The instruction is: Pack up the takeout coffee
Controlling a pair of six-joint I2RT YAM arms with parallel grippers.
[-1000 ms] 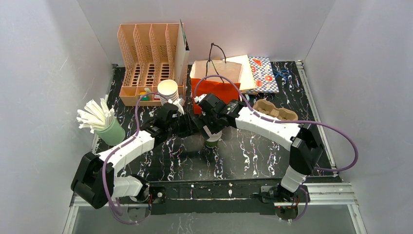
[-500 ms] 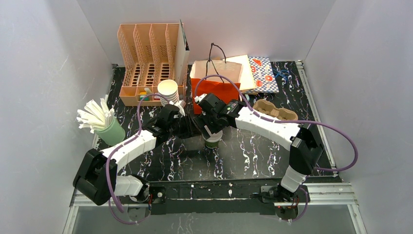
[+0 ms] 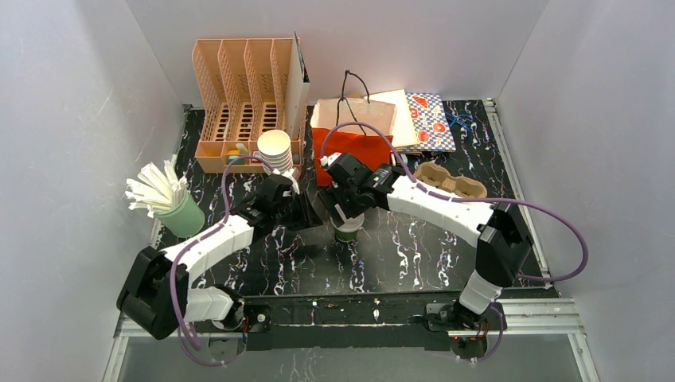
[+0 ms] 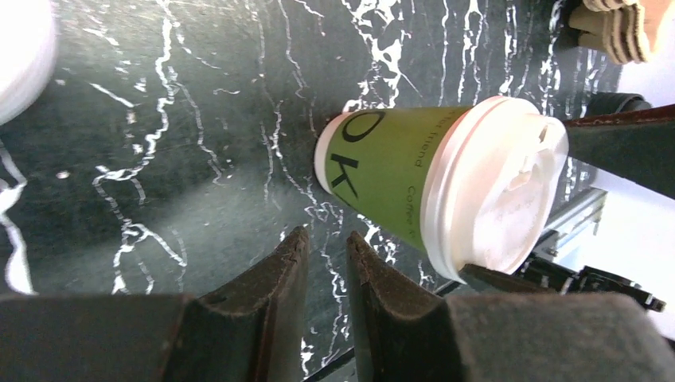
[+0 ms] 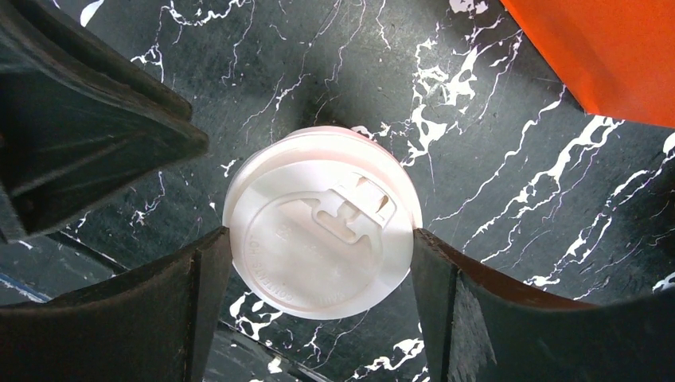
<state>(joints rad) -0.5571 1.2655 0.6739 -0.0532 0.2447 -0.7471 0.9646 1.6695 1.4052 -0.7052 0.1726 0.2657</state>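
Observation:
A green takeout cup (image 3: pixel 346 232) with a white snap-on lid stands upright on the black marbled table (image 3: pixel 414 247). My right gripper (image 3: pixel 348 213) is right above it. In the right wrist view its fingers (image 5: pixel 208 274) touch opposite edges of the white lid (image 5: pixel 322 223), so my right gripper (image 5: pixel 321 239) is shut on the cup's lid. My left gripper (image 3: pixel 314 209) is just left of the cup, apart from it. In the left wrist view the left gripper (image 4: pixel 327 235) is shut and empty, with the cup (image 4: pixel 390 175) beyond the tips. The black-lidded cup is out of view.
An orange paper bag (image 3: pixel 354 145) stands just behind the cup. A brown pulp cup carrier (image 3: pixel 450 181) lies to its right. A stack of white lidless cups (image 3: pixel 275 150) and a peach organizer (image 3: pixel 243 95) stand at the back left. A green holder of straws (image 3: pixel 177 208) is at the left.
My left gripper has come down a little, beside the cup. My right gripper stays over the cup's lid. The cup has not moved.

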